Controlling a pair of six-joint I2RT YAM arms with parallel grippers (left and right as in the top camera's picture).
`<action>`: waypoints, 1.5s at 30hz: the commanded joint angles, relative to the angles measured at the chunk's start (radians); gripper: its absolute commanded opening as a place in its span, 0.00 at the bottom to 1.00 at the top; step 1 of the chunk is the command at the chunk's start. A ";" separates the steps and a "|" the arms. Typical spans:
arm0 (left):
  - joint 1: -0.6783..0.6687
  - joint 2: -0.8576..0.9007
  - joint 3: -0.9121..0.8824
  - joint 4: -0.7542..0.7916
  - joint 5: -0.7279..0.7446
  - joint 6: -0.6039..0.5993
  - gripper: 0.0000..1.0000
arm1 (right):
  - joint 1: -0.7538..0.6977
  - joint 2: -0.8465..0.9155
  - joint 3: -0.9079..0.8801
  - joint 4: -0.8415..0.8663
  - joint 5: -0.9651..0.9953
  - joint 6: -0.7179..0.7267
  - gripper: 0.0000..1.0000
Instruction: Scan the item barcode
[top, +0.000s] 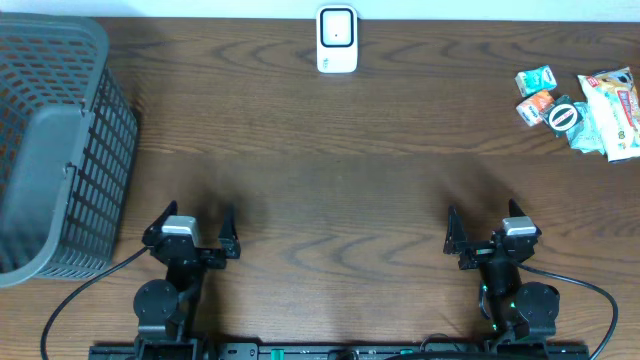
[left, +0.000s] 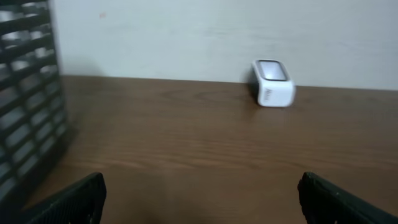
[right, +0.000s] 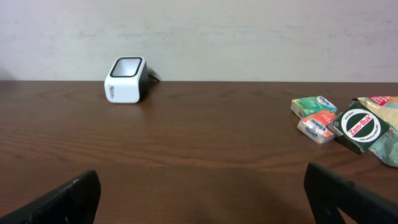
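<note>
Left pincer (top: 197, 214), right pincer (top: 482, 214) spread wide, empty, near edge of dark wooden table (top: 330, 180). White box-shaped barcode scanner (top: 337, 40) far centre. Cluster of small colourful packets (top: 563, 116) far right. Grey plastic mesh basket (top: 50, 150) left.

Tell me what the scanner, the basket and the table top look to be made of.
Scanner: likely moulded plastic, glossy white shell with a dark window. Basket: probably plastic, matte grey, moulded open grid walls. Table: dark brown wood grain, low sheen; solid wood or laminate cannot be told.
</note>
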 joint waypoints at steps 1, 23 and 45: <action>0.002 -0.009 -0.020 -0.039 -0.079 -0.015 0.98 | 0.008 -0.006 -0.002 -0.005 0.008 -0.015 0.99; 0.002 -0.009 -0.020 -0.039 -0.035 0.064 0.98 | 0.008 -0.006 -0.002 -0.004 0.008 -0.015 0.99; 0.002 -0.009 -0.020 -0.038 -0.019 0.098 0.98 | 0.008 -0.006 -0.002 -0.004 0.008 -0.015 0.99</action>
